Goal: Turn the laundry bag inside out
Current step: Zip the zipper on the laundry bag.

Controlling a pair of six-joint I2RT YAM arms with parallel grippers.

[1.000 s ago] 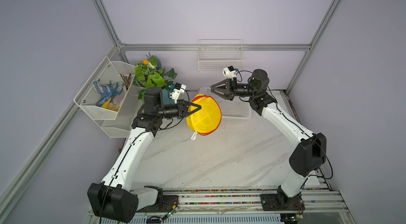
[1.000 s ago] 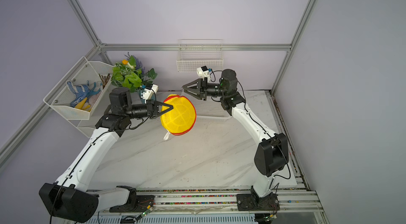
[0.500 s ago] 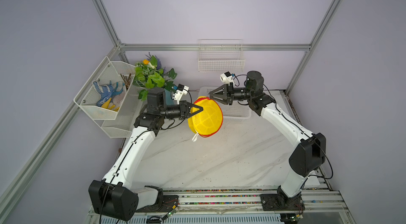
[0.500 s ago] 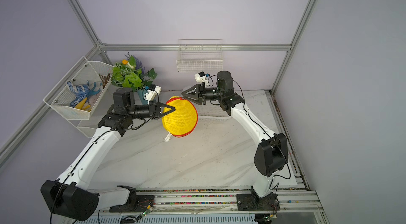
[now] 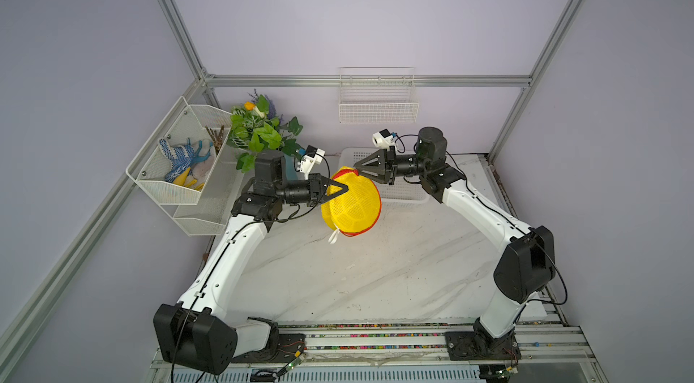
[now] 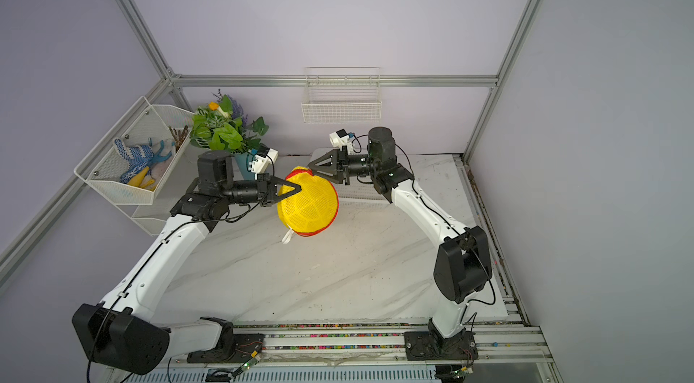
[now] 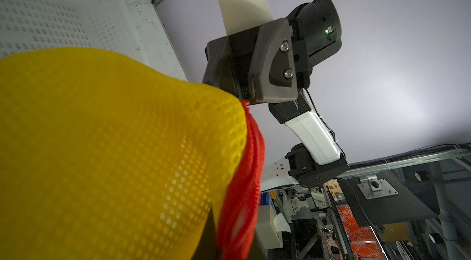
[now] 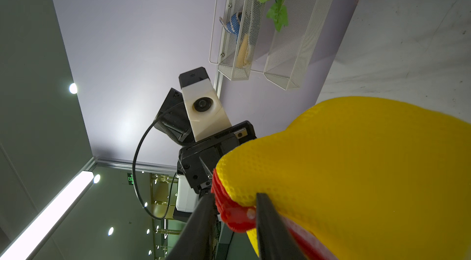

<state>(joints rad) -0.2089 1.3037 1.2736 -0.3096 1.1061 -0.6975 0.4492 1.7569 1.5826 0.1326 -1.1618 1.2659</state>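
The left gripper [image 5: 346, 188] is clamped shut on the mesh of the laundry bag [image 5: 355, 208], which hangs above the table [image 5: 375, 272] between the two arms. The right gripper [image 5: 356, 170] meets the bag's upper rim from the opposite side. Only the right wrist view shows the red zipper trim [image 8: 230, 211] lying between those narrowly parted jaws. Whether they pinch it yet, I cannot tell.
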